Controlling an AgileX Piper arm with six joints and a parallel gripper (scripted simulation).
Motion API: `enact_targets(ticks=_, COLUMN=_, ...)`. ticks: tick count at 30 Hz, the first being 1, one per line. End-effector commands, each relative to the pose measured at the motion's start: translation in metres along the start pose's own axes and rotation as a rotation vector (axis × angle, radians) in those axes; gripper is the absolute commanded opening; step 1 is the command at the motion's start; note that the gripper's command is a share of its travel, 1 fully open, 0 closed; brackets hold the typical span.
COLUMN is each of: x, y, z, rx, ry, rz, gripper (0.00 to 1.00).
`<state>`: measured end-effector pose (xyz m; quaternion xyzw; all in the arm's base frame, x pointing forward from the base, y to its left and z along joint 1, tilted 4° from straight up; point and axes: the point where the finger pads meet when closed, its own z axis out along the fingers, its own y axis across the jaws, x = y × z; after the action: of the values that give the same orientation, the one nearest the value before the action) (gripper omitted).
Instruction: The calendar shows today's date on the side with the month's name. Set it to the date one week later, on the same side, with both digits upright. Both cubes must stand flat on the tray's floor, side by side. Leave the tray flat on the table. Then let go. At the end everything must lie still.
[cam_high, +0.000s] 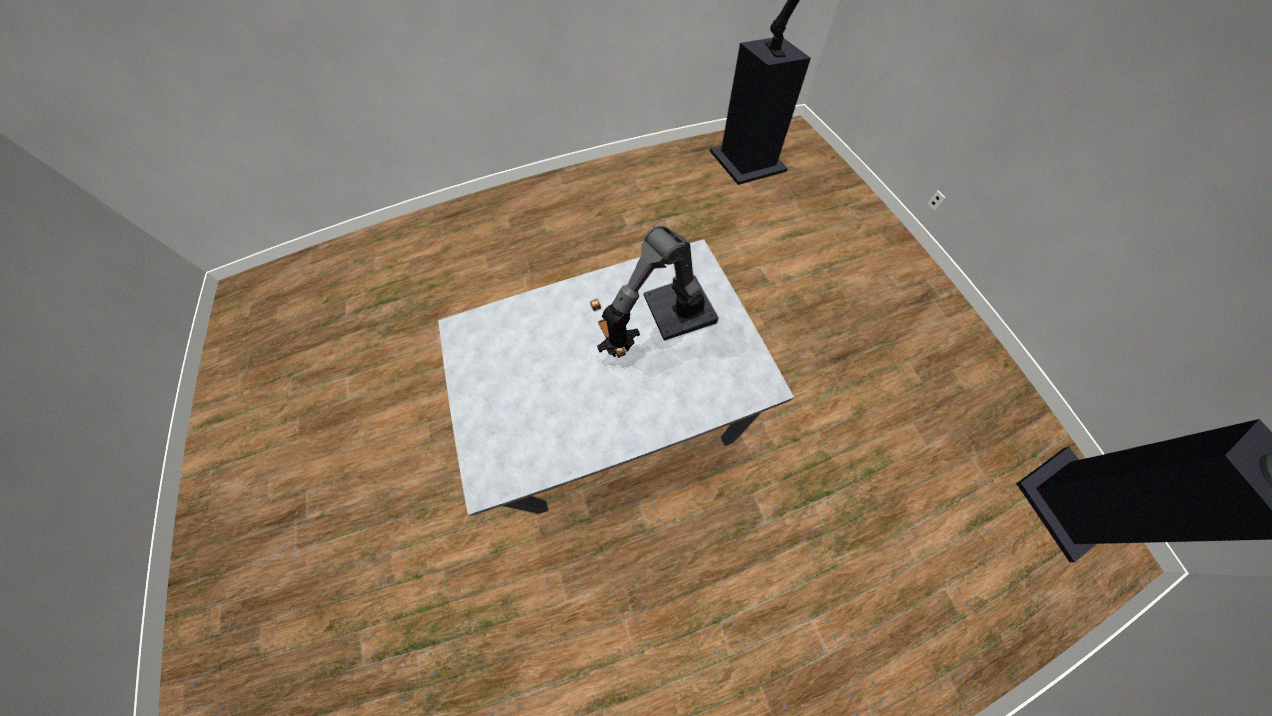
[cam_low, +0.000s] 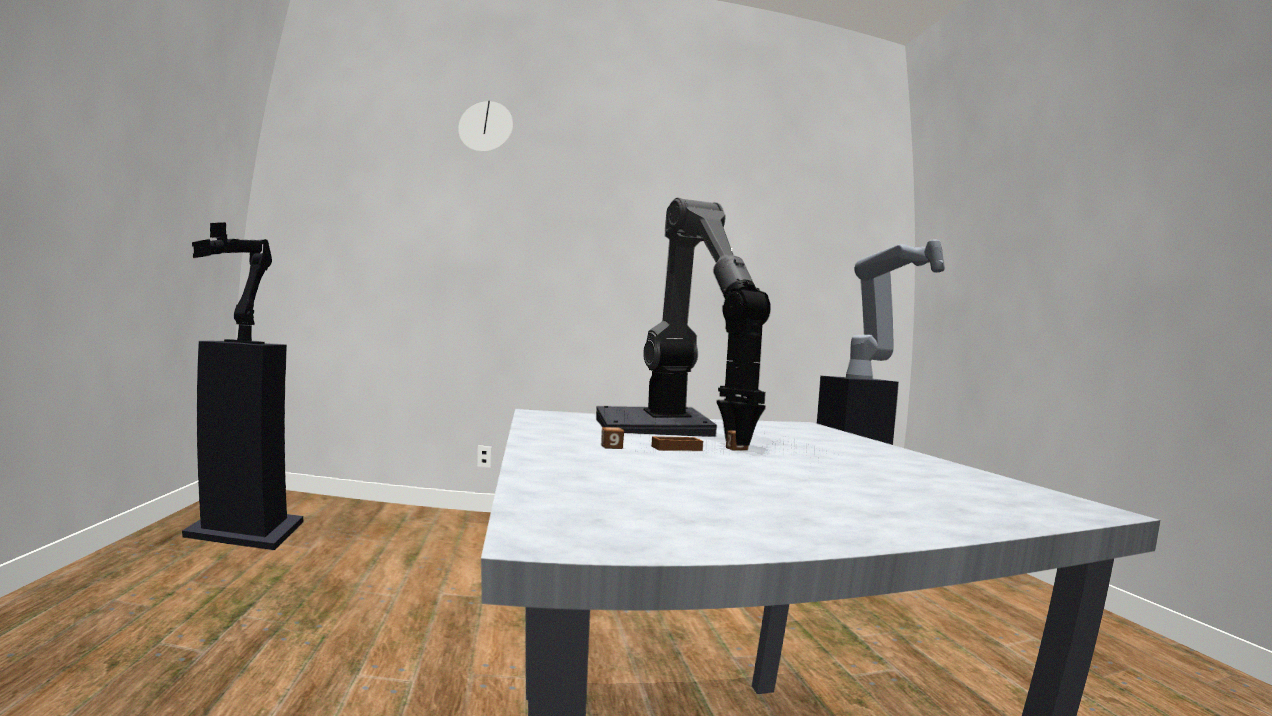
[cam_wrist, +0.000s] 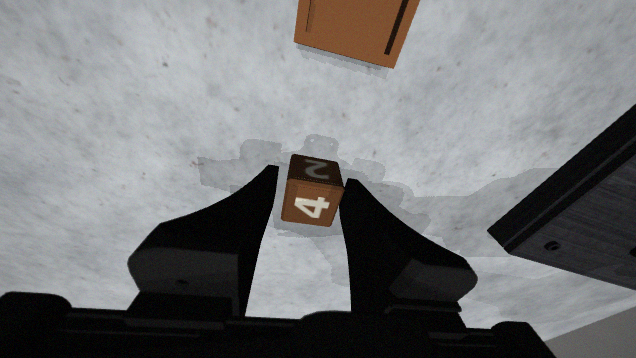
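One brown cube (cam_high: 620, 352) (cam_low: 731, 439) (cam_wrist: 312, 202) stands flat on the table. In the wrist view a white 4 shows on its lit top face, turned sideways, and a 2 on a darker side face. My gripper (cam_low: 741, 442) (cam_wrist: 311, 185) is open, lowered around this cube with one finger on each side; a gap shows at the left finger, and the right finger is very close. The other cube (cam_high: 595, 304) (cam_low: 612, 437) shows a 9 in the exterior view. The brown tray (cam_high: 604, 328) (cam_low: 677, 443) (cam_wrist: 345, 47) lies between the cubes, with neither in it. The month's name is not readable.
The dark robot base plate (cam_high: 667, 324) (cam_low: 654, 419) (cam_wrist: 570, 220) stands on the white table (cam_high: 534, 418) (cam_low: 756, 515), at the right in the wrist view. Two other arms stand on black pedestals (cam_low: 242, 435) (cam_low: 857, 407) away from the table.
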<state>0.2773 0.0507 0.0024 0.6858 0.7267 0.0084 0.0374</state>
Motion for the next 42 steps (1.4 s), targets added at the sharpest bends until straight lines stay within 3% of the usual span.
enact_targets(ticks=1, x=-0.0006, y=-0.0011, z=0.0009, rx=0.004, ry=-0.001, rz=0.001, gripper=0.59)
enact_targets(ticks=34, x=-0.0006, y=-0.0011, z=0.0009, rx=0.004, ry=-0.001, rz=0.001, gripper=0.59)
enact_targets(ticks=35, x=-0.0006, y=-0.0011, z=0.0009, rx=0.004, ry=-0.001, rz=0.001, gripper=0.34)
enact_targets(ticks=42, x=-0.0006, y=-0.0011, z=0.0009, rx=0.004, ry=-0.001, rz=0.001, gripper=0.34)
